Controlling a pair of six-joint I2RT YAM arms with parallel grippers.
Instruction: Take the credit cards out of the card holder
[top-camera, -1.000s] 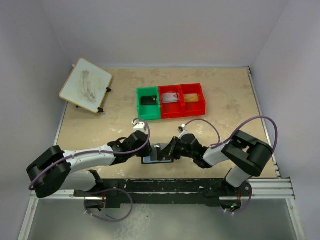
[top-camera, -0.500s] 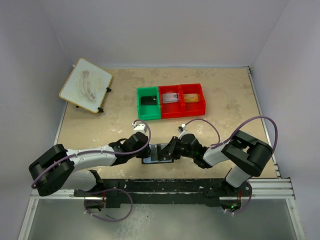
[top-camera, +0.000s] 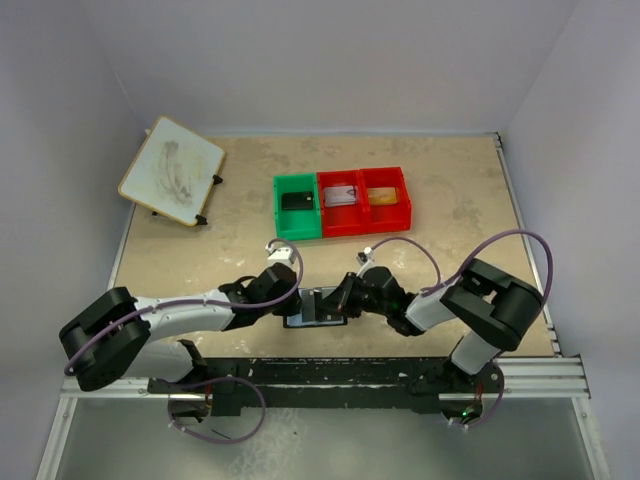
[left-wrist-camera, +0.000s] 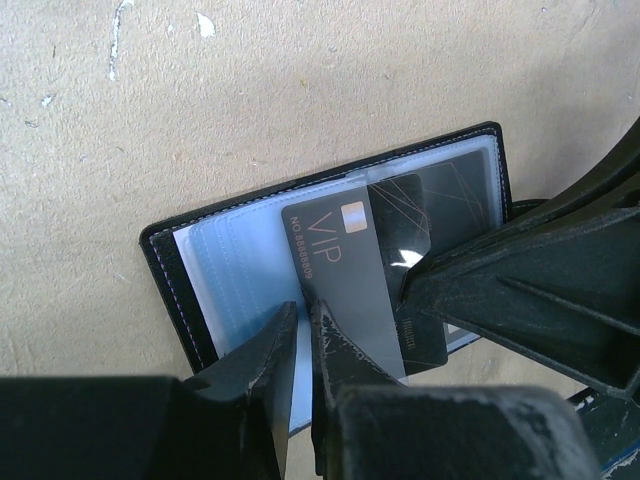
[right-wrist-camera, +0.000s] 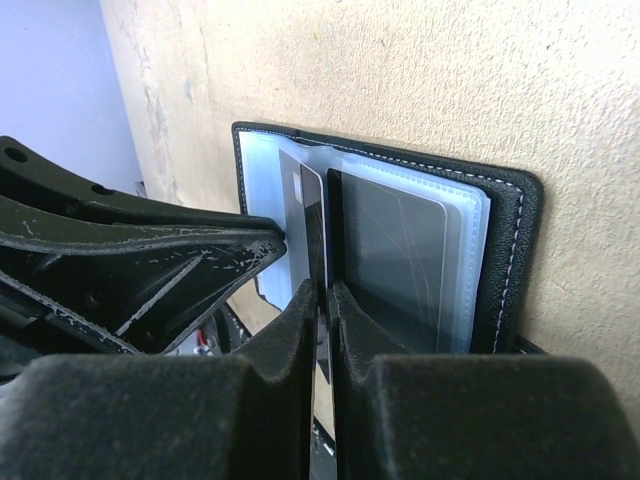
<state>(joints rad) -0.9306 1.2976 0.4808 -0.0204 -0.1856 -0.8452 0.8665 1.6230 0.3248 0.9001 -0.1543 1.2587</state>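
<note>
**Item.** A small bifold card holder (left-wrist-camera: 215, 270), black outside with pale blue-grey slot pockets, lies open and flat at the middle of the table's near edge, between the two arms. A dark grey plastic card (left-wrist-camera: 345, 265) marked VIP sits askew across its fold. One end is under a clear sleeve and the other ends within the holder's edge. A second dark card (right-wrist-camera: 395, 255) is fully seated in a clear pocket.

**Pincers.** The left gripper (left-wrist-camera: 305, 315) is drawn together to a slit, its tips down at the card's long edge. Pale lining shows through the slit, but the card's edge runs between the tips and may be nipped. The right gripper (right-wrist-camera: 322, 295) is likewise closed to a slit at the fold. Whether a thin edge is nipped there I cannot tell.

**Handling, as judged.**
- The card is light, stiff, thin and smooth-faced. It is likely to skid under a fingertip and is hard to lift while flat.
- The best hold is the free end, pinched across its faces and drawn along the sleeve's line.
- The holder is light and limp, and will probably drag along unless pinned on its empty half.
- The sleeves are thin film and may crease.

**Surface and room.**
- The table (top-camera: 450, 200) is beige, mottled and matt, with pale scuffs.
- A row of plastic bins (top-camera: 365, 227), one green and two red, stands toward the far edge.
- A pale, tan-rimmed board (top-camera: 172, 170) sits tilted at the far left corner.
- Plain pale lilac walls (top-camera: 330, 60) enclose three sides.
</note>
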